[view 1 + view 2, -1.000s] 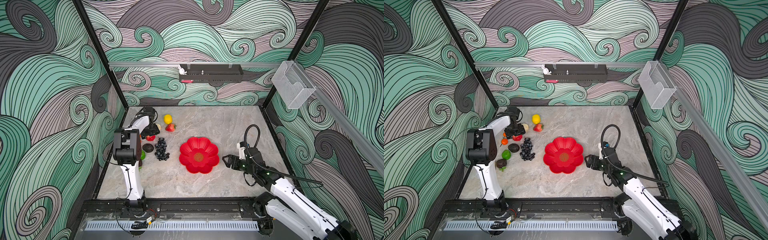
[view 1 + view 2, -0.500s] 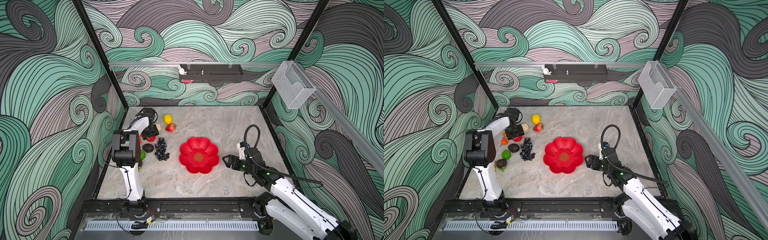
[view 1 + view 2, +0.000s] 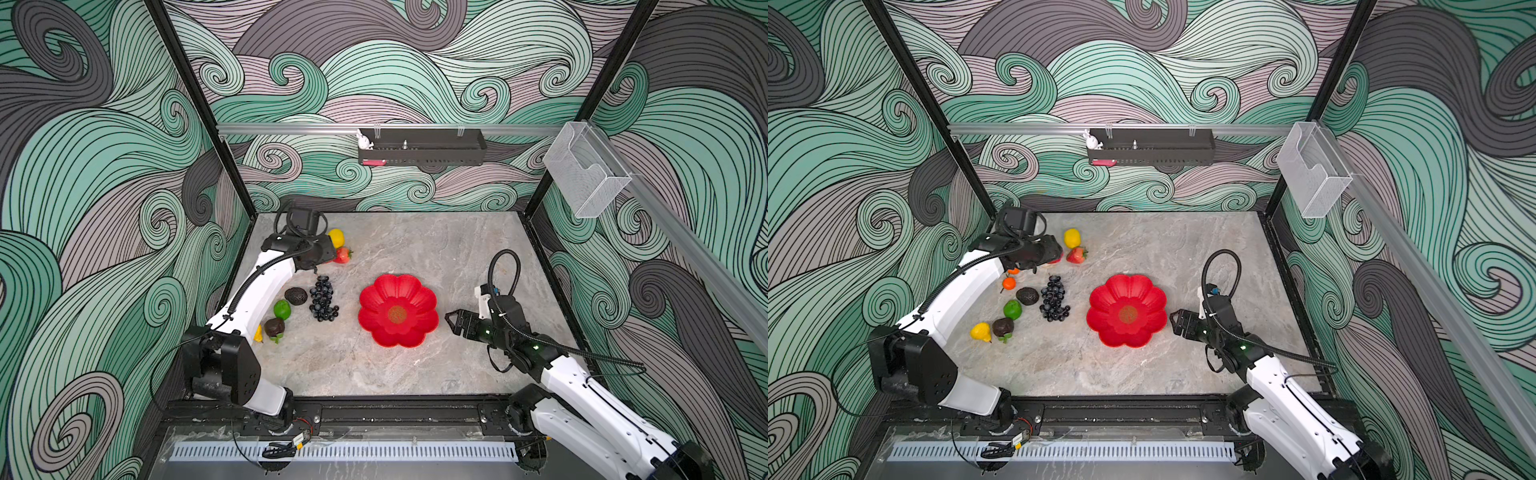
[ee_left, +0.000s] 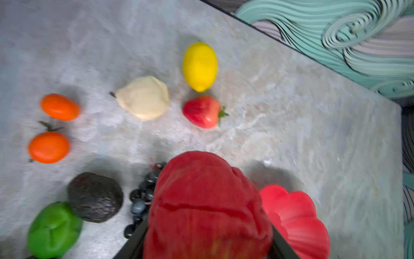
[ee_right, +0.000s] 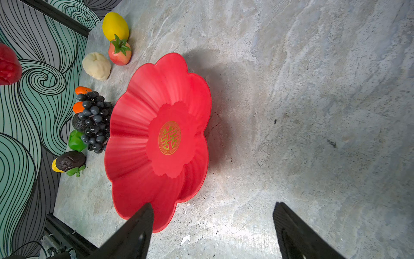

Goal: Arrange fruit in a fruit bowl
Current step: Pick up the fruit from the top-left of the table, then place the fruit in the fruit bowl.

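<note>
L pincer (image 4: 208, 244) w/ red apple (image 4: 201, 197)

Bare grey marbled tabletop (image 3: 436, 249) lies open behind, in front of and to the right of the scalloped glossy red plastic bowl (image 3: 374, 299), save the right gripper (image 5: 212, 207), jaws spread, just beside its rim. Leftward, a dark toy grape bunch (image 3: 323, 299), green lime (image 3: 282, 308) and dark lumpy avocado-like piece (image 3: 296, 296) crowd the way. The white left arm (image 3: 266, 286) stretches alongside them, the left gripper (image 4: 208, 244) clasping a red toy apple (image 4: 206, 197).

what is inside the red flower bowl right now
No fruit. In the right wrist view the fruit bowl shows only its bare red inside and a gold emblem at the centre. Nothing covers the inside; only the table under it is hidden.
</note>
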